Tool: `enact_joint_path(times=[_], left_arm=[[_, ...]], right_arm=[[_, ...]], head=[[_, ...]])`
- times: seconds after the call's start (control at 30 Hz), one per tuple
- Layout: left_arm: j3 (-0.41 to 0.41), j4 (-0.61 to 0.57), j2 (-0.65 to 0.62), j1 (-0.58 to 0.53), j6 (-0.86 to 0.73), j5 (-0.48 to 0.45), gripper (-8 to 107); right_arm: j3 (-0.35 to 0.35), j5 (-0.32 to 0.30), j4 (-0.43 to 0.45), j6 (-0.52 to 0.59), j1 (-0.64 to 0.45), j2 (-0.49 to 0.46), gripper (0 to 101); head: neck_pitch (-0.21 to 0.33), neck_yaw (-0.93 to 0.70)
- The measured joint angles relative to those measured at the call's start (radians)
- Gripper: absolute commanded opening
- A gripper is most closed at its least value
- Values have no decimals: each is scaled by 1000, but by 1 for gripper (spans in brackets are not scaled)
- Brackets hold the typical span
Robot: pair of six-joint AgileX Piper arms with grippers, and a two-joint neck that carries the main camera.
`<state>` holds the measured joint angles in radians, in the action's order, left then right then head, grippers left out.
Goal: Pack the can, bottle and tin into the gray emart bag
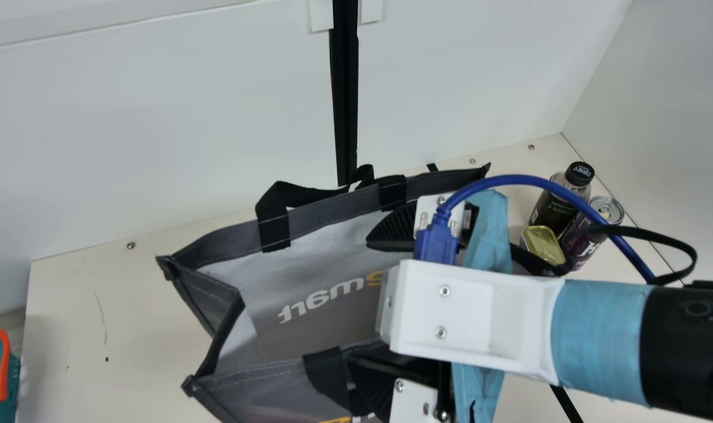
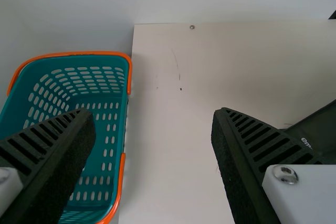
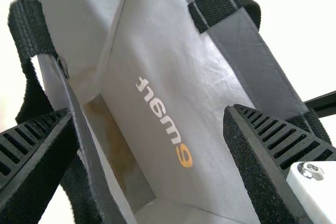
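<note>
Can, bottle and tin looked rigid, likely slick.
Side grips suited each; left tool and right tool were spread wide.

Upright bottle and can, gold tin near open gray bag

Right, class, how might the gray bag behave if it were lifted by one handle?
The bag would probably sag and fold, since its side panel already creases inward. The black handle bends over limply, so it may flop when released. With thin-looking walls, the bag is likely light for its size.
</note>
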<state>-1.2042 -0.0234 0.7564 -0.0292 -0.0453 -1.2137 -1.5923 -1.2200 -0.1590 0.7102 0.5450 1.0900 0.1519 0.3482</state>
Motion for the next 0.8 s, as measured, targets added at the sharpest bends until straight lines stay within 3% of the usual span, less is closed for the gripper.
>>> enact_joint_path(times=[0.47,0.8], left_arm=[[0,0,0,0,0,0,90],[0,0,0,0,0,0,90]], right_arm=[[-45,-1,4,-51,4,-22,91],[-115,-1,8,-75,-17,-30,91]], head=[[-2,0],[0,0]])
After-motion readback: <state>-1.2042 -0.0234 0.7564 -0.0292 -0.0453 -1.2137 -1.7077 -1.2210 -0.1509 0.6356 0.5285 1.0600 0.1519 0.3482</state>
